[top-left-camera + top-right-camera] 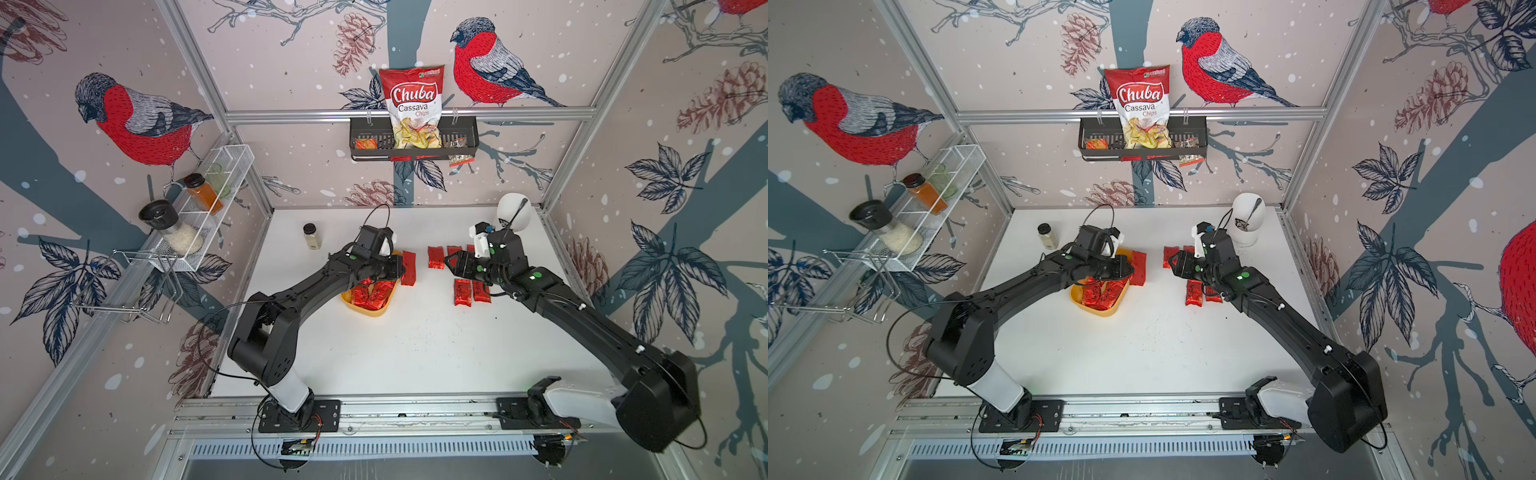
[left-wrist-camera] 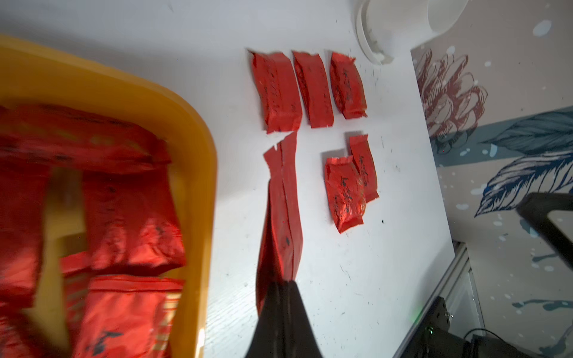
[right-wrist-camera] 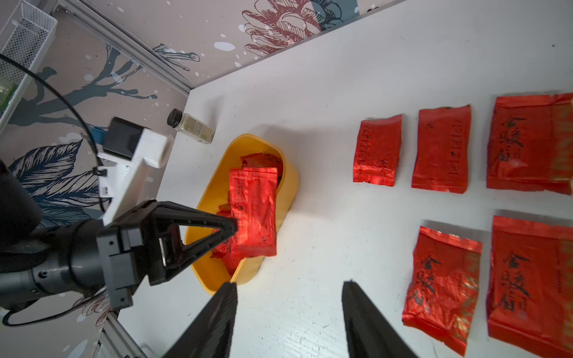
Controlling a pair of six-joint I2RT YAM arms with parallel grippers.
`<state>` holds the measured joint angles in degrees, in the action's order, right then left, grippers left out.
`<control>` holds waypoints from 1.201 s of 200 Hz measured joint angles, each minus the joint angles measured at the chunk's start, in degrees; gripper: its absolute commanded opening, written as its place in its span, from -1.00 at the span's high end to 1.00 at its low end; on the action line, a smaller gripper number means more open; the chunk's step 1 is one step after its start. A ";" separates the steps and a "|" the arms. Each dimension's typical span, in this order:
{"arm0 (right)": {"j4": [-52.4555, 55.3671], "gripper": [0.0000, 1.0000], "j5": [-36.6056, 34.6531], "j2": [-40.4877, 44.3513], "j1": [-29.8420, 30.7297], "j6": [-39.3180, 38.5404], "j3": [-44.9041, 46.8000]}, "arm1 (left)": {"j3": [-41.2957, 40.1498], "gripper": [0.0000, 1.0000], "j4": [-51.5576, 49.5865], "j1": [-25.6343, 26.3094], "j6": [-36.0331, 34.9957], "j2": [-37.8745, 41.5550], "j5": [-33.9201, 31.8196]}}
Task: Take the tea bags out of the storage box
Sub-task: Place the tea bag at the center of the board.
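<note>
Five red foil tea bags (image 2: 313, 90) lie on the white tabletop (image 1: 415, 353); several remain in the yellow plastic storage box (image 3: 217, 186). The left gripper (image 3: 234, 227) clamps a sixth sachet (image 3: 254, 210); the right gripper (image 3: 290, 283) stands part-open, empty.

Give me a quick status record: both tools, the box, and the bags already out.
left tool: shut on held bag, beside the box, outside it
right tool: open, empty, above the table
box: several bags inside; exact count unclear
out on table: five, as a row of three and a pair, lying flat
</note>
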<state>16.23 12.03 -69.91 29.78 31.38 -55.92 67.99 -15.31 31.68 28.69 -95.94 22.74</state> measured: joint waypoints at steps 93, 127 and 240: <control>1.42 -0.20 0.02 6.23 -3.89 -0.17 5.70 | 7.93 1.00 3.69 8.22 3.06 -17.77 2.54; 1.42 -0.20 0.20 6.10 -4.31 -0.42 6.08 | 9.44 0.98 4.76 8.24 4.00 -20.57 2.80; 0.57 -0.21 1.53 0.57 -2.25 -1.09 2.05 | 8.09 0.26 1.14 5.92 2.82 -8.09 -3.72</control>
<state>16.80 13.56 -69.34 27.53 30.28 -53.87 76.07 -14.17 37.60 31.51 -104.03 19.03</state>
